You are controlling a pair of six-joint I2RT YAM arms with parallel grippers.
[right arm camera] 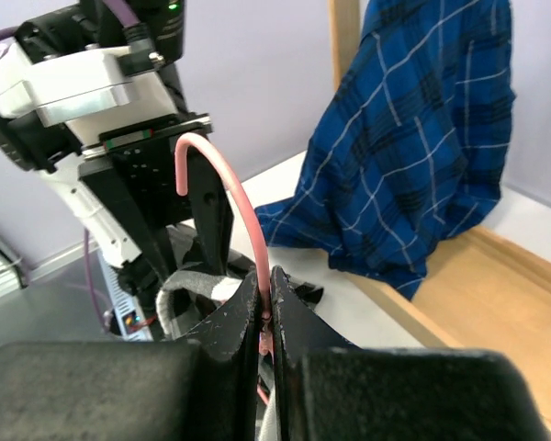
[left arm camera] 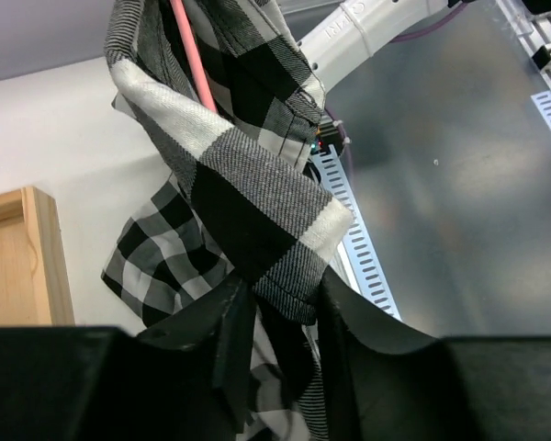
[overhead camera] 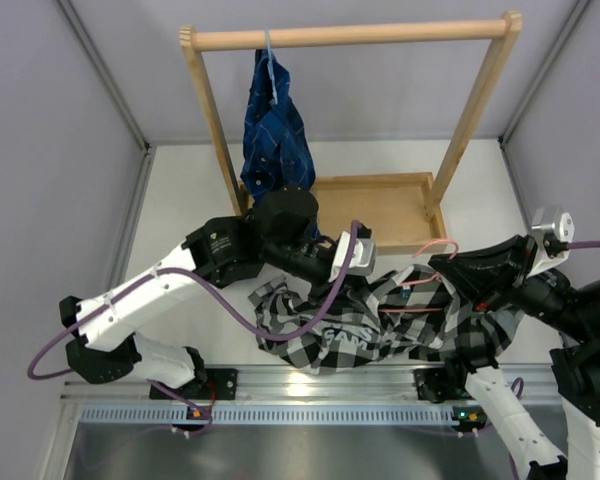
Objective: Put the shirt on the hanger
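Observation:
The black-and-white checked shirt (overhead camera: 380, 320) hangs bunched in the air between my two arms, its white lettering partly showing. My left gripper (overhead camera: 363, 272) holds up a fold of it. In the left wrist view that fold of the shirt (left arm camera: 248, 202) fills the gap between the fingers of the left gripper (left arm camera: 285, 303). The pink wire hanger (overhead camera: 435, 246) sticks out of the cloth on the right. My right gripper (right arm camera: 268, 285) is shut on the hanger (right arm camera: 243, 211) just below its hook. A pink wire of the hanger (left arm camera: 191, 55) runs inside the raised cloth.
A wooden rack (overhead camera: 350, 37) stands at the back with a dark blue plaid shirt (overhead camera: 275, 130) hanging from its bar. Its wooden tray base (overhead camera: 380, 200) lies just behind the grippers. A metal rail (overhead camera: 310, 385) runs along the near edge.

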